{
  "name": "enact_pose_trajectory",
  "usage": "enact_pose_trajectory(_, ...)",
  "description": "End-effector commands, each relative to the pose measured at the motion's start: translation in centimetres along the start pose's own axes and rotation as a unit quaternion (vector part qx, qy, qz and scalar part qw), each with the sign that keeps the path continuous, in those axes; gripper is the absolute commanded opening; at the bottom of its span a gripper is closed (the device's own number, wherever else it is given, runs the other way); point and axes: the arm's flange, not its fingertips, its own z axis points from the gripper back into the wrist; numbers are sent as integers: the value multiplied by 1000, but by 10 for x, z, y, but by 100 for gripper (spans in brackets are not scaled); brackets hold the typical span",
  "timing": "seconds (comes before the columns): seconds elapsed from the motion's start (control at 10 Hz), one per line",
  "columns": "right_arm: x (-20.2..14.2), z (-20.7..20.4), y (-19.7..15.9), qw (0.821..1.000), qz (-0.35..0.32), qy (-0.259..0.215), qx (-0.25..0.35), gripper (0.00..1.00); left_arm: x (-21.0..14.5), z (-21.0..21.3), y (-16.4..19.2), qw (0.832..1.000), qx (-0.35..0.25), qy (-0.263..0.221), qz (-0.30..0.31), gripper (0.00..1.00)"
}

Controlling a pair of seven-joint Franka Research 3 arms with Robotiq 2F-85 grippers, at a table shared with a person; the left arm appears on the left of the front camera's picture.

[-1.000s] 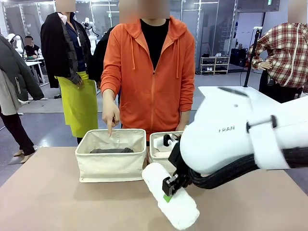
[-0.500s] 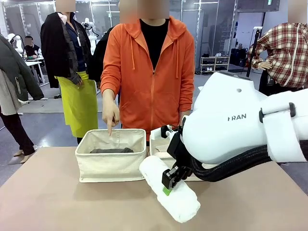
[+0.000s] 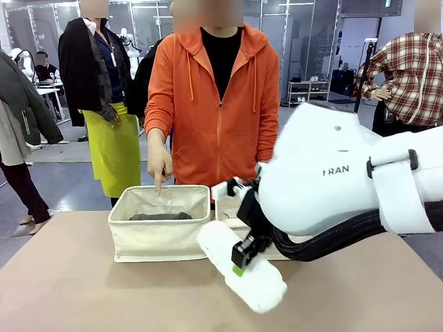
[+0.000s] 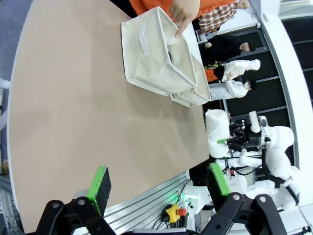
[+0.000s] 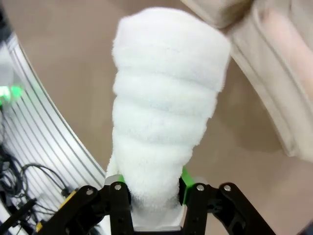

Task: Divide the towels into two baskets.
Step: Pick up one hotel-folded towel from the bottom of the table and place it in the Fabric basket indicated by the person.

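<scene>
1. Since a second ago the right arm has lifted almost straight up; the white rolled towel [image 3: 241, 274] it carries now hangs higher. The person's pointing hand [image 3: 159, 164] has not shifted.
2. Right gripper [image 3: 243, 254]: fingers clamped across the roll near its middle, green pads pressing into the terry. In the right wrist view the towel [image 5: 166, 112] runs straight out from between the fingers [image 5: 121, 203].
3. Roll's long axis: slanted, upper end toward the left basket [image 3: 160, 237], lower end toward the robot. It is clear of the table [image 3: 83, 290].
4. Left basket holds the dark grey towel [image 3: 160, 216]; the person's finger points down into it. Right basket [image 3: 225, 207] sits just beside it, mostly hidden behind the arm; contents cannot be told.
5. Key relation: both baskets lie beyond the roll, the upper end just in front of the left basket's near corner. Judgement: the roll likely needs turning to lie along a basket's length before release.
6. Left gripper [image 4: 159, 185]: fingers well apart, empty, over the near table edge, well away from the baskets [image 4: 156, 56].
</scene>
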Motion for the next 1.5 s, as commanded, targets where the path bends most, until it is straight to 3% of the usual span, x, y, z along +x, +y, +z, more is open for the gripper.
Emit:
enact_pose_trajectory(0.0, 72, 12, 12, 989, 140, 7, -45, 37, -3, 3, -1, 1000, -5, 1, -3, 100)
enact_pose_trajectory(0.2, 141, 3, 21, 967, 232, 29, -100, 37, -3, 3, -1, 1000, -5, 1, -3, 100)
enact_pose_trajectory(0.4, 198, -16, 30, 931, 302, 36, -199, 37, -3, 3, -1, 1000, -5, 1, -3, 100)
enact_pose_trajectory(0.7, 257, -38, 29, 888, 385, 38, -249, 37, -3, 3, -1, 1000, -5, 1, -3, 100)
enact_pose_trajectory(1.0, 289, -80, 15, 863, 431, 33, -262, 37, -3, 3, -1, 1000, -5, 1, -3, 100)
enact_pose_trajectory(1.3, 293, -117, 1, 853, 432, 34, -290, 37, -3, 3, -1, 1000, -5, 1, -3, 100)
enact_pose_trajectory(1.4, 295, -123, -4, 859, 429, 24, -279, 37, -3, 3, -1, 1000, -5, 1, -3, 100)
